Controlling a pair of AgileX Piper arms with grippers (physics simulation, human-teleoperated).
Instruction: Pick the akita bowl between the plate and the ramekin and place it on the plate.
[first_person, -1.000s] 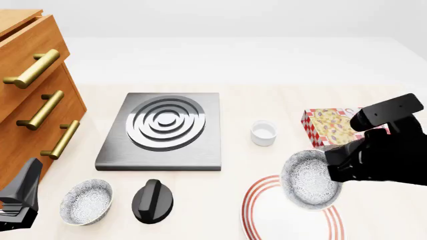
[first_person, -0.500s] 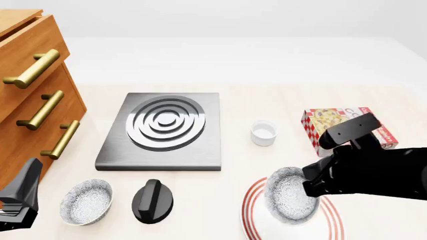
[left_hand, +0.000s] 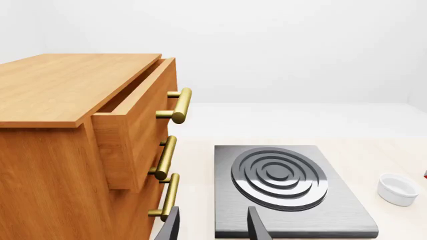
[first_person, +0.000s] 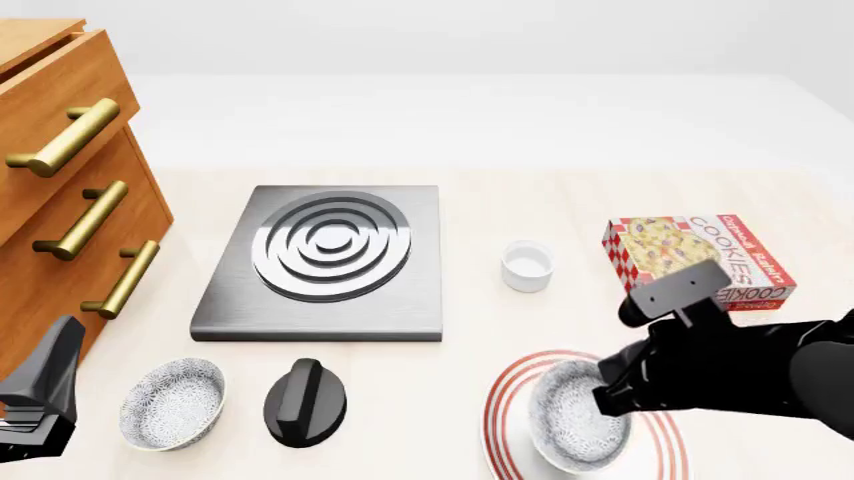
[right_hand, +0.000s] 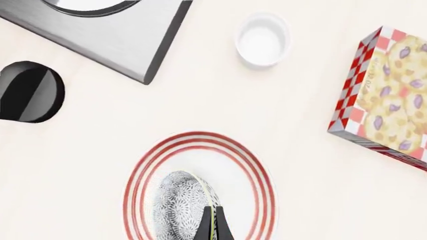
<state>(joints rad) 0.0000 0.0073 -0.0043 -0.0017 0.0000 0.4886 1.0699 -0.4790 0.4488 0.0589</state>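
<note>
The akita bowl (first_person: 574, 420), white with grey speckles, hangs tilted low over the plate (first_person: 505, 415), a wide white plate with red rings. My right gripper (first_person: 609, 393) is shut on the bowl's rim. In the right wrist view the bowl (right_hand: 177, 204) sits inside the plate's rings (right_hand: 200, 138), with the closed fingers (right_hand: 215, 226) pinching its edge. Whether the bowl touches the plate I cannot tell. The ramekin (first_person: 527, 266) stands behind the plate. My left gripper (first_person: 38, 400) is at the front left, open and empty (left_hand: 212, 227).
A second speckled bowl (first_person: 171, 402) and a black knob (first_person: 304, 402) lie front left. A grey stove plate (first_person: 327, 260) fills the middle. A cookie box (first_person: 701, 258) lies right of the ramekin. A wooden drawer cabinet (first_person: 67, 190) stands at the left.
My right gripper has carried the bowl down and toward the front, from beside the plate's far rim to low over its middle. The left arm has not moved.
</note>
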